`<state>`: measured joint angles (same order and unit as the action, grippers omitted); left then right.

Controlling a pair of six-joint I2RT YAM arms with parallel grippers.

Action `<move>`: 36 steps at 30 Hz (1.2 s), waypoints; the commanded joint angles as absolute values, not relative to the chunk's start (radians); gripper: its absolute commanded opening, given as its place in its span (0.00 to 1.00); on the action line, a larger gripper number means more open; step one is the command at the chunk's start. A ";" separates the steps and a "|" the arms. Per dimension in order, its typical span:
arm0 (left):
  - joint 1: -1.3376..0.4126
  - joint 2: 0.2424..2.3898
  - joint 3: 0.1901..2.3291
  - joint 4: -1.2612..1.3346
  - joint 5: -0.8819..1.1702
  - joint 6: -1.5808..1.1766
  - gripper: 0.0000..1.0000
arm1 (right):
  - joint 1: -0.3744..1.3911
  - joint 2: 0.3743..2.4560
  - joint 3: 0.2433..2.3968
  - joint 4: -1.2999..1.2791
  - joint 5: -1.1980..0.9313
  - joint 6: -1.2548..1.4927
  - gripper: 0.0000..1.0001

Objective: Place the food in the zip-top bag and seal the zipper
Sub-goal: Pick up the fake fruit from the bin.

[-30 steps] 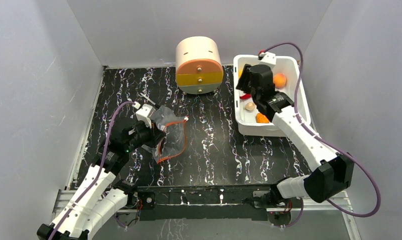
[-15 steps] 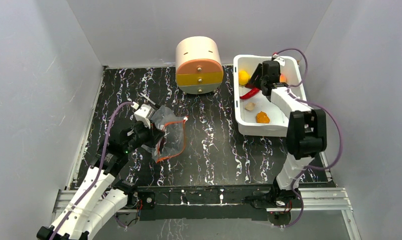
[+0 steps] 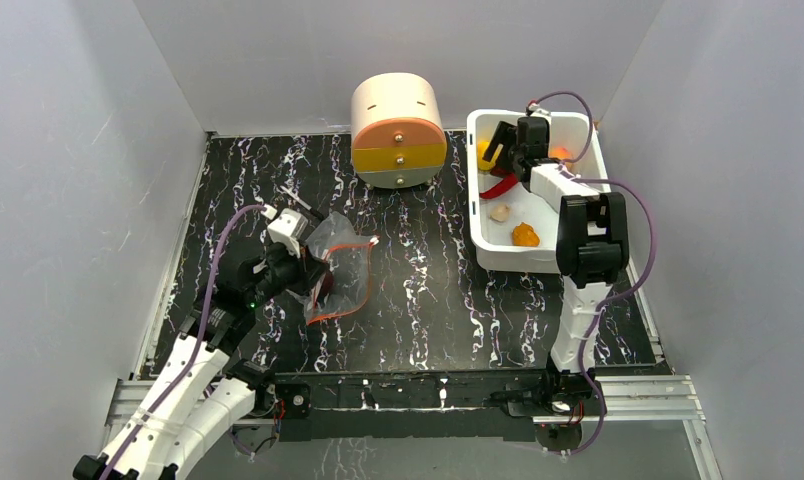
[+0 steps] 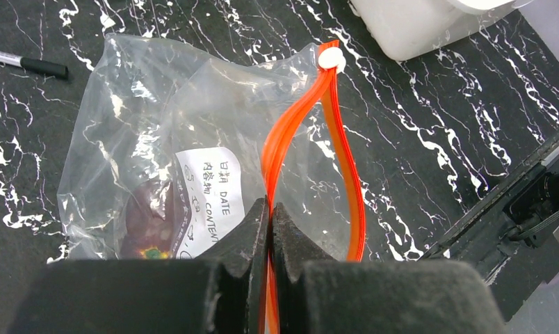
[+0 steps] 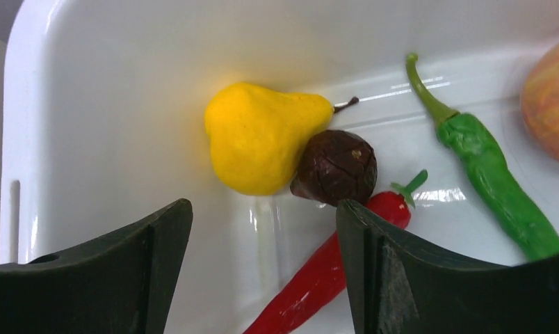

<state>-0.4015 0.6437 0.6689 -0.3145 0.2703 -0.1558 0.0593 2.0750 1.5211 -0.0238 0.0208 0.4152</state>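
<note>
My left gripper (image 4: 270, 209) is pinched tight on the zipper (image 4: 284, 139) of the zip-top bag (image 4: 138, 104), which holds one maroon piece (image 4: 146, 224). My right gripper (image 5: 263, 219) hangs wide open and empty over the white tub (image 5: 110, 83), which holds one yellow fruit (image 5: 259, 136), one dark round piece (image 5: 336, 167), one red chili (image 5: 318, 285), one green chili (image 5: 492, 174), two orange fruits (image 3: 524, 235) and one beige bulb (image 3: 499, 212)

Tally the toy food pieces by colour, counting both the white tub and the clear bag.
Yellow pear: 1
Orange fruits: 2
Red chili: 1
Green chili: 1
Dark maroon pieces: 2, one in the white tub, one in the zip-top bag
Beige bulb: 1
Total: 8
</note>
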 commanded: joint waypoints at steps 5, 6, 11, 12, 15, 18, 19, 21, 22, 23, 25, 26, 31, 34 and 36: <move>-0.403 0.638 0.664 -0.294 0.261 -0.146 0.00 | 0.053 2.167 1.684 0.037 -0.020 0.273 0.77; -0.403 0.643 0.664 -0.294 0.260 -0.146 0.00 | 0.053 2.178 1.693 0.039 -0.032 0.262 0.77; -0.403 0.662 0.671 -0.300 0.262 -0.146 0.00 | 0.054 2.223 1.730 0.054 -0.068 0.228 0.78; -0.404 0.664 0.670 -0.302 0.262 -0.146 0.00 | 0.054 2.232 1.739 0.053 -0.070 0.223 0.78; -0.403 0.660 0.670 -0.301 0.261 -0.145 0.00 | 0.052 2.262 1.772 0.040 -0.083 0.212 0.78; -0.403 0.658 0.668 -0.298 0.258 -0.146 0.00 | 0.053 2.296 1.799 0.018 -0.098 0.199 0.79; -0.403 0.659 0.668 -0.298 0.259 -0.146 0.00 | 0.053 2.302 1.805 0.009 -0.098 0.190 0.79; -0.403 0.659 0.669 -0.301 0.257 -0.146 0.00 | 0.053 2.319 1.817 -0.001 -0.107 0.171 0.80; -0.403 0.657 0.670 -0.301 0.256 -0.146 0.00 | 0.054 2.327 1.835 -0.019 -0.105 0.166 0.80; -0.403 0.654 0.669 -0.301 0.256 -0.146 0.00 | 0.052 2.327 1.843 -0.025 -0.106 0.164 0.79; -0.403 0.652 0.670 -0.302 0.254 -0.146 0.00 | 0.053 2.319 1.851 -0.030 -0.109 0.155 0.75; -0.403 0.650 0.669 -0.302 0.252 -0.144 0.00 | 0.054 2.311 1.853 -0.042 -0.099 0.153 0.75; -0.403 0.644 0.672 -0.305 0.242 -0.140 0.00 | 0.052 2.329 1.841 -0.043 -0.133 0.240 0.65; -0.403 0.634 0.669 -0.298 0.251 -0.141 0.00 | 0.054 2.323 1.860 -0.090 -0.116 0.226 0.55; -0.403 0.632 0.668 -0.298 0.251 -0.141 0.00 | 0.053 2.288 1.819 -0.073 -0.111 0.223 0.51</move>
<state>-0.4015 0.6525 0.6689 -0.3149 0.2474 -0.1520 0.0547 2.3138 1.8046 -0.0799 -0.1154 0.2192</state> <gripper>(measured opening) 0.010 0.551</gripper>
